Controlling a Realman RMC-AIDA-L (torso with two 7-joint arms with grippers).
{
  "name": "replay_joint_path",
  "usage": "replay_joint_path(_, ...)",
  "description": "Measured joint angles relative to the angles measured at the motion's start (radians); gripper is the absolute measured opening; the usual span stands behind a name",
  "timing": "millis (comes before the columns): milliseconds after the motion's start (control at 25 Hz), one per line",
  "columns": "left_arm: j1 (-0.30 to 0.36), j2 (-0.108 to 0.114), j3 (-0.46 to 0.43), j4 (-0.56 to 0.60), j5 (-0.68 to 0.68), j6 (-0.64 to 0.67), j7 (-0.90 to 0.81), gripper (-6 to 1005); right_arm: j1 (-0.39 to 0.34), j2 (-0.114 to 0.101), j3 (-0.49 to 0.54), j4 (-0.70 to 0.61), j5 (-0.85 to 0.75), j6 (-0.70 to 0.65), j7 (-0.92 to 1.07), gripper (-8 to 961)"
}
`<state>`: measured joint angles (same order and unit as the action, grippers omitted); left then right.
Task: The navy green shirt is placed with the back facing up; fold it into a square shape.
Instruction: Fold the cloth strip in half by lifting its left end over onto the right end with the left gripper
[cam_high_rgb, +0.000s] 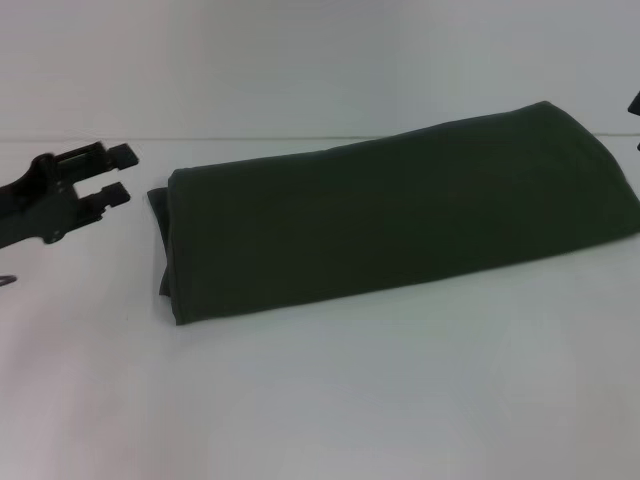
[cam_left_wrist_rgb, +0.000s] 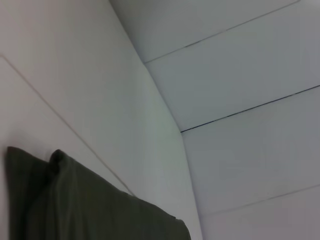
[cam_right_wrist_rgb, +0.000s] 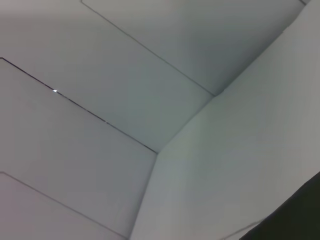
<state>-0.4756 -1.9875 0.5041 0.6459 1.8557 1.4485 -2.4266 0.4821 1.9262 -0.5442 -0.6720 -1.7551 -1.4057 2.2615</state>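
Observation:
The navy green shirt (cam_high_rgb: 400, 210) lies folded into a long, thick rectangle across the white table (cam_high_rgb: 330, 400), running from the left-centre up to the far right. Its folded layers show at the left end. My left gripper (cam_high_rgb: 122, 172) is open and empty, hovering just left of the shirt's left end without touching it. The left wrist view shows a corner of the shirt (cam_left_wrist_rgb: 90, 210). My right gripper shows only as a black sliver (cam_high_rgb: 634, 103) at the right edge, beside the shirt's far end. A dark bit of the shirt (cam_right_wrist_rgb: 300, 215) shows in the right wrist view.
A white wall (cam_high_rgb: 300, 60) rises behind the table's back edge. Bare white tabletop stretches in front of the shirt. Both wrist views show mostly white panelled walls.

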Motion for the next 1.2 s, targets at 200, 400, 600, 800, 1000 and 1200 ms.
replay_joint_path(200, 0.006, 0.008, 0.008, -0.002, 0.007, 0.034, 0.001, 644, 0.004, 0.0, 0.001, 0.001, 0.001, -0.023, 0.003, 914)
replay_joint_path(400, 0.006, 0.027, 0.052, -0.006, 0.015, 0.109, -0.001, 644, 0.011, -0.003, -0.009, 0.002, -0.004, -0.042, -0.003, 914)
replay_joint_path(600, 0.008, 0.04, 0.071, -0.027, 0.078, 0.186, -0.046, 645, 0.011, -0.003, -0.005, 0.002, -0.005, -0.072, -0.005, 914)
replay_joint_path(800, 0.013, 0.02, 0.073, -0.039, 0.141, 0.194, -0.121, 645, 0.004, -0.001, -0.002, 0.002, -0.003, -0.075, -0.006, 914)
replay_joint_path(1000, 0.008, -0.003, 0.076, -0.083, 0.166, 0.125, -0.156, 644, 0.002, 0.001, -0.001, 0.002, -0.001, -0.075, -0.015, 914)
replay_joint_path(1200, 0.004, -0.03, 0.09, -0.107, 0.165, 0.021, -0.174, 644, 0.005, 0.002, 0.0, 0.01, 0.0, -0.07, -0.023, 914)
